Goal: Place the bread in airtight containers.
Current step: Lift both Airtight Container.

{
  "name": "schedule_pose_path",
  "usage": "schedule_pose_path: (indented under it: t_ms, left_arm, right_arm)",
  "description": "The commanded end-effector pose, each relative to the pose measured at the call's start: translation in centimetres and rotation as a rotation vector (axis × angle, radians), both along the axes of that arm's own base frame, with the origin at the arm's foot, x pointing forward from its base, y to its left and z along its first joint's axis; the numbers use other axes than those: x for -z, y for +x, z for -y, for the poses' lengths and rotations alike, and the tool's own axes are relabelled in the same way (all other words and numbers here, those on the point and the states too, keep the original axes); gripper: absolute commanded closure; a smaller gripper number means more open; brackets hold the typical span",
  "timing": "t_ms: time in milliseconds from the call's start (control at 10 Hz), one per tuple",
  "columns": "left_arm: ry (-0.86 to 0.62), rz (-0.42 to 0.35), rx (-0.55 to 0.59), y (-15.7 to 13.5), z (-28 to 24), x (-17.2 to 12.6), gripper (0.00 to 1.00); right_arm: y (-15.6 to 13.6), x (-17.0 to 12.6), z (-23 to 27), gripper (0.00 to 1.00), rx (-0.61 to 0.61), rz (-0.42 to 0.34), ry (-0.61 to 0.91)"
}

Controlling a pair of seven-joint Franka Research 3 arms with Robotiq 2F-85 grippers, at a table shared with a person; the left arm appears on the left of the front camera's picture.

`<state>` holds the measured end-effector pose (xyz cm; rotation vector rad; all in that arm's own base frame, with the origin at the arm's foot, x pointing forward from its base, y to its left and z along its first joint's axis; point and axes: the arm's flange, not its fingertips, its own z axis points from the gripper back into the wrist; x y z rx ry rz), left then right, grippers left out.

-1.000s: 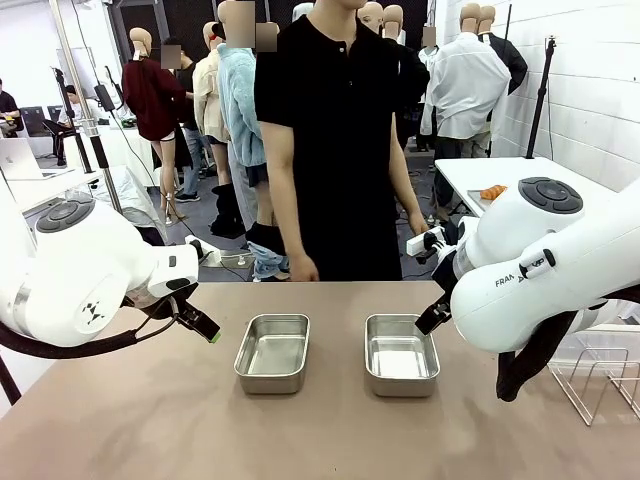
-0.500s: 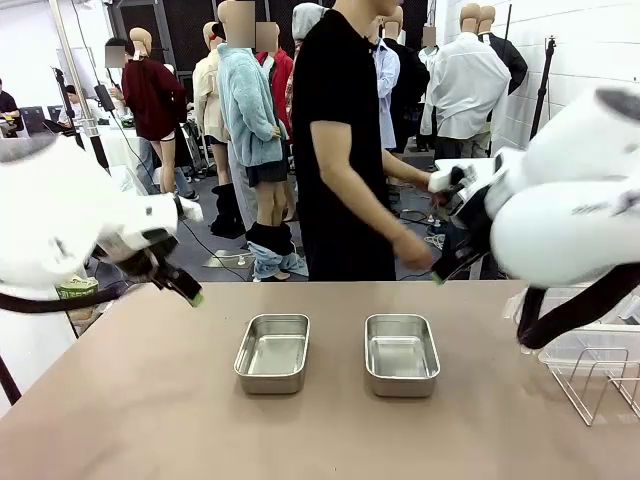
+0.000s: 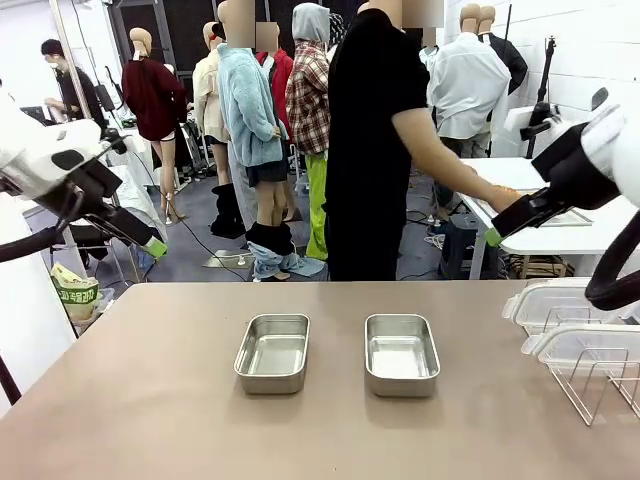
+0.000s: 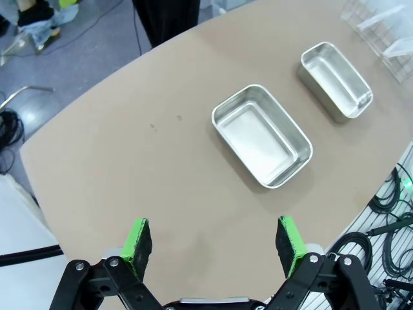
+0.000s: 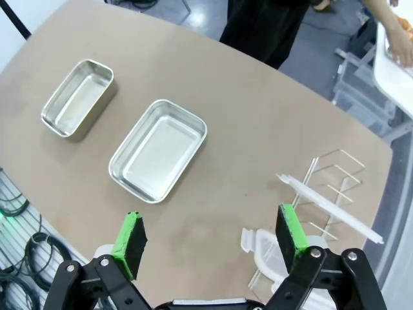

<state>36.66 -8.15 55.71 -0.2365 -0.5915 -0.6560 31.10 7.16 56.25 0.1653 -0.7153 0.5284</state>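
Two open steel airtight containers stand side by side mid-table, the left tub (image 3: 272, 352) (image 4: 261, 135) (image 5: 78, 98) and the right tub (image 3: 401, 354) (image 4: 335, 81) (image 5: 158, 150), both empty. My left gripper (image 3: 152, 246) (image 4: 213, 239) hangs high off the table's left edge, open and holding nothing. High at the right, my right gripper (image 3: 492, 237) (image 5: 211, 237) is also open and holding nothing. The bread is hidden. The person's hand (image 3: 500, 197) reaches onto a white side table (image 3: 560, 230) behind the right end.
Clear plastic lids (image 3: 560, 305) (image 5: 271, 248) lean in a wire rack (image 3: 590, 375) (image 5: 329, 187) at the table's right edge. The person (image 3: 375, 150) stands at the far side, turned away. Bare brown tabletop (image 3: 150, 400) lies around both tubs.
Both arms have swung up and outward from beside the tubs, uncovering the rack of lids. The person has turned from the table toward the white side table.
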Motion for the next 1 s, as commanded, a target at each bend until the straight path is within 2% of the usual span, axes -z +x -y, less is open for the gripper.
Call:
schedule_pose_path:
  t_ms: [0,200,300,900]
  left_arm:
    - [-0.041,-0.028,0.052,-0.3,-0.1,1.3,0.0]
    - [-0.078,-0.048,0.041,0.0,0.1,1.7,0.0]
    - [-0.026,-0.019,0.02,-0.3,0.0,0.8,0.0]
    - [-0.026,-0.019,0.02,-0.3,0.0,0.8,0.0]
  right_arm:
    - [-0.8,2.0,0.1,0.0,-0.02,-0.015,0.005]
    - [0.0,2.5,-0.1,0.0,-0.014,-0.011,-0.015]
    - [0.0,0.0,0.0,0.0,0.0,-0.005,0.005]
    - [0.0,0.0,0.0,0.0,0.0,-0.005,0.005]
